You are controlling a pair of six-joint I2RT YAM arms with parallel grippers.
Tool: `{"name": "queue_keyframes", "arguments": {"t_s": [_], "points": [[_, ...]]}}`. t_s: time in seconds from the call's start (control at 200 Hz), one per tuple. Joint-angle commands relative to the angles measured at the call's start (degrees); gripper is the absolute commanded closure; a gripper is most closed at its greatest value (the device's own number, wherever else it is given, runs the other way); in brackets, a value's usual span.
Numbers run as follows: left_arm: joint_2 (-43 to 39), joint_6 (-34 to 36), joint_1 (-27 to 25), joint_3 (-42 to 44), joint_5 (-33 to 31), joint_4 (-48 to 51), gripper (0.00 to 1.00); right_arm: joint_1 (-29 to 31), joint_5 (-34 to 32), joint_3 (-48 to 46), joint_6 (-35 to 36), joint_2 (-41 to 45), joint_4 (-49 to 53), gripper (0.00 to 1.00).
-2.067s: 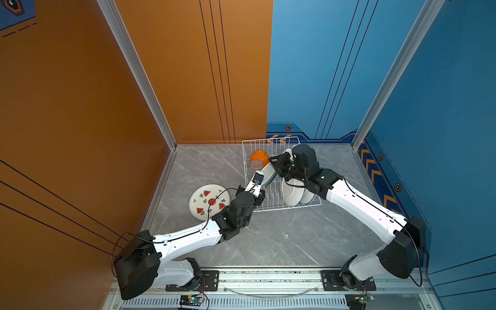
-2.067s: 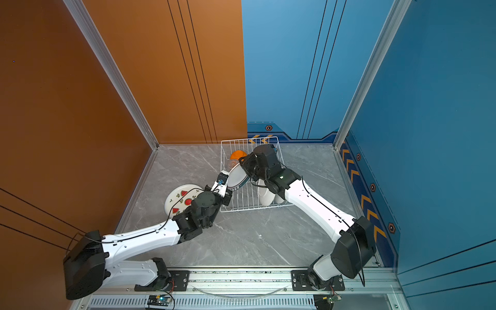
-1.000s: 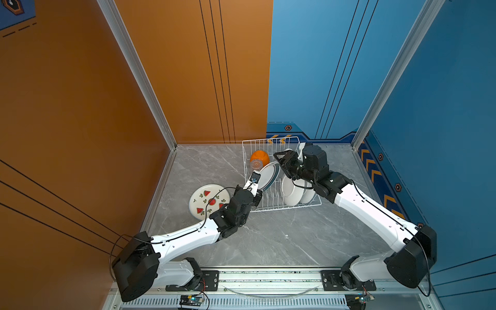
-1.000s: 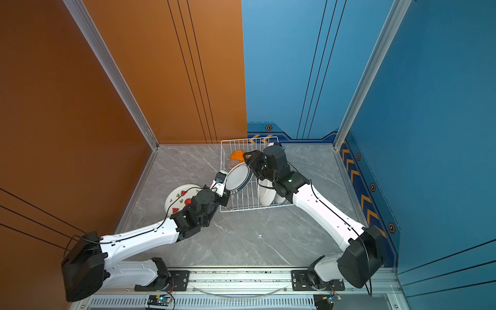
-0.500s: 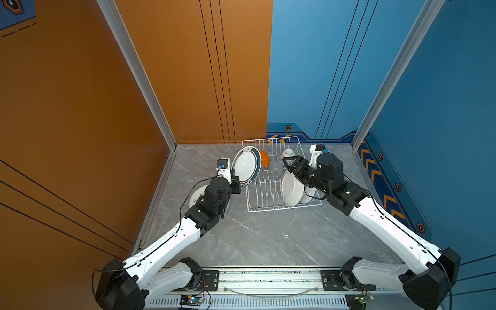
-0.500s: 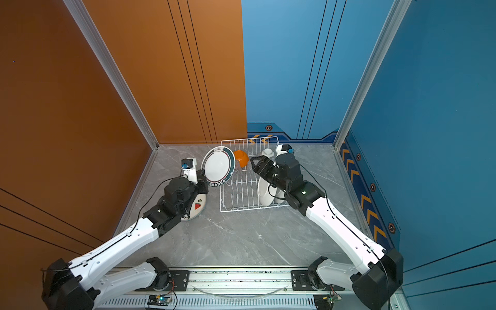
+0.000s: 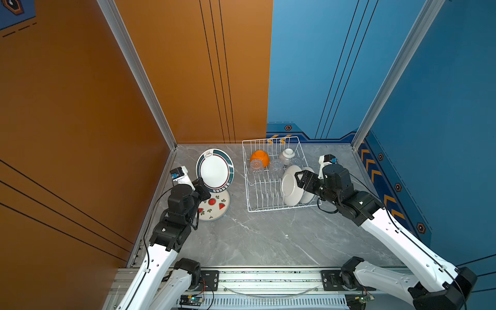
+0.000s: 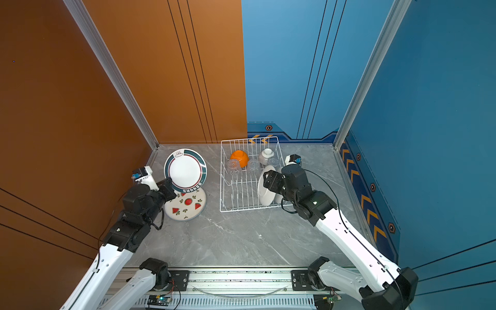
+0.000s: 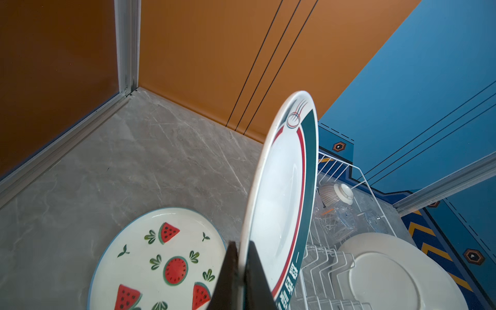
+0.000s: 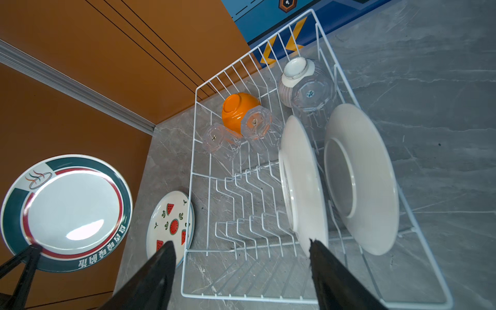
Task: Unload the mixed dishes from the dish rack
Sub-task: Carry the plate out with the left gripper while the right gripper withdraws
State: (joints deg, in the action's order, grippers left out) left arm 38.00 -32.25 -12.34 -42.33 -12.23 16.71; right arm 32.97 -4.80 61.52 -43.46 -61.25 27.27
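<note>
My left claw (image 9: 240, 269): clenched on teal-rimmed plate (image 7: 214, 170) lower edge, upright above watermelon plate (image 7: 216, 207).
My right claw (image 10: 240, 241): spread open; white plate (image 10: 303, 182) rim just beside it, in dish rack (image 7: 271, 210).
Room: open table (image 7: 263, 241) behind both.

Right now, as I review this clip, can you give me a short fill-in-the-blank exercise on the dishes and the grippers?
1. The left gripper is shut on the teal-rimmed plate, held on edge above a flat plate painted with ____.
2. The right gripper is ____ and holds nothing.
3. ____ plain white plates stand in the dish rack.
4. The orange bowl sits ____ the rack.
Missing: watermelons; open; Two; inside
</note>
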Motion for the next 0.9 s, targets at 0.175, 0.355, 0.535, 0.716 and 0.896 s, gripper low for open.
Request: {"name": "queue_keyframes", "arguments": {"t_s": [0.175, 0.355, 0.535, 0.716, 0.896], "points": [[-8.82, -8.93, 8.69, 8.58, 11.37, 9.68, 1.0, -0.22, -0.21, -1.44, 4.05, 0.08, 6.01, 0.21], [-10.69, -11.88, 13.89, 14.51, 17.27, 7.9, 1.0, -0.2, -0.55, -3.83, 3.82, 1.21, 6.22, 0.2], [-8.78, -13.54, 18.64, 18.56, 22.25, 3.46, 1.0, 0.05, -0.12, -5.91, 2.76, 1.75, 6.22, 0.2], [-6.85, -13.55, 22.17, 21.07, 25.02, 0.6, 1.0, 0.74, -0.12, -7.58, 1.94, 2.27, 6.22, 0.2], [-6.16, -13.28, 25.36, 24.08, 26.95, -2.08, 1.0, 1.27, -0.33, -8.77, 1.24, 2.63, 6.22, 0.2]]}}
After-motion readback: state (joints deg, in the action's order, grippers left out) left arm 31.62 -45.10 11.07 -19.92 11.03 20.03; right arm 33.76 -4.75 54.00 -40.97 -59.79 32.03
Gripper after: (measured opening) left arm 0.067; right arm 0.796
